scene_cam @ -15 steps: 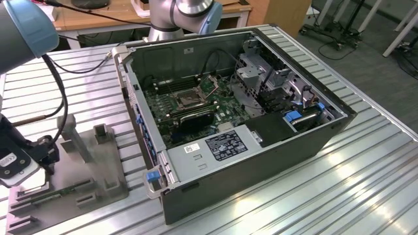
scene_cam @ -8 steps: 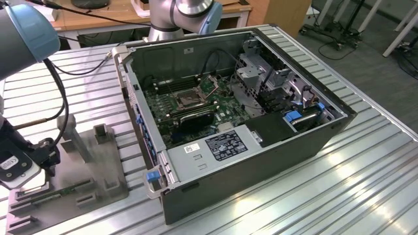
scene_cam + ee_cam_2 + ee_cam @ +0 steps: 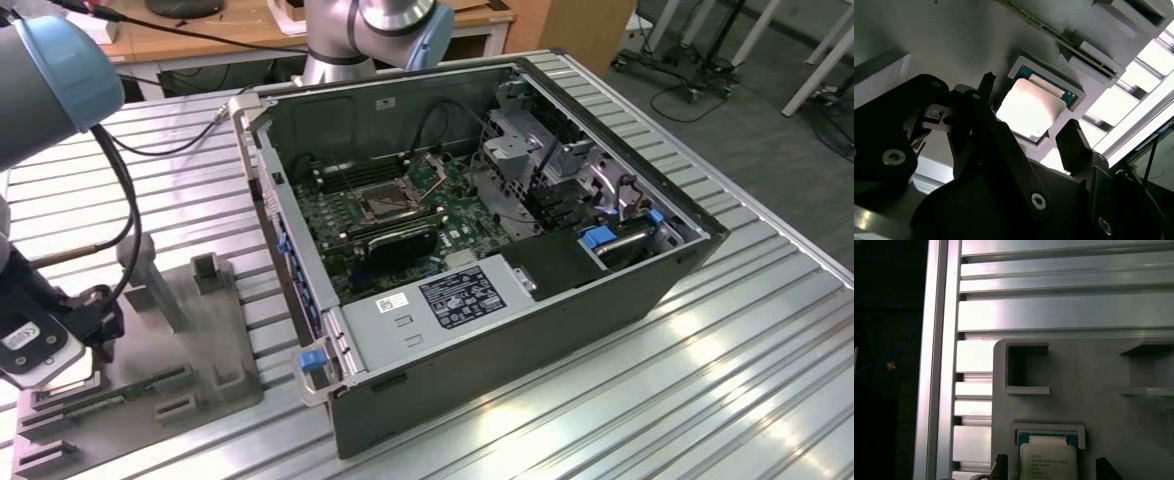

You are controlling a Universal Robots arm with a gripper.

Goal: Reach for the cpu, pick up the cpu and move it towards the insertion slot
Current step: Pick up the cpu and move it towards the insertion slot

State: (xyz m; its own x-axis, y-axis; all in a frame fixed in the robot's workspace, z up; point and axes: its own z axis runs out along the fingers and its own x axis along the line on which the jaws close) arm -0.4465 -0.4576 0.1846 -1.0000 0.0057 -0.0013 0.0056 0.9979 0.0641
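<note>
I hold the pincer (image 3: pixel 1031 107) spread astride the cpu (image 3: pixel 1048 462) | cpu seated in a recess of the grey tray (image 3: pixel 1079 390) near the counter (image 3: pixel 1054 315) edge | light, stiff, slick-topped, likely fragile beneath: take it by opposite edges, I judge

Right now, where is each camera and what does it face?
Exterior view: off the robot, looking down into the computer case; arm at the exterior view's left.
Second wrist view: on the wrist, past the open gripper to the cpu.
First wrist view: on the wrist, facing the tray past fingertips.
Both wrist views share the cpu.
</note>
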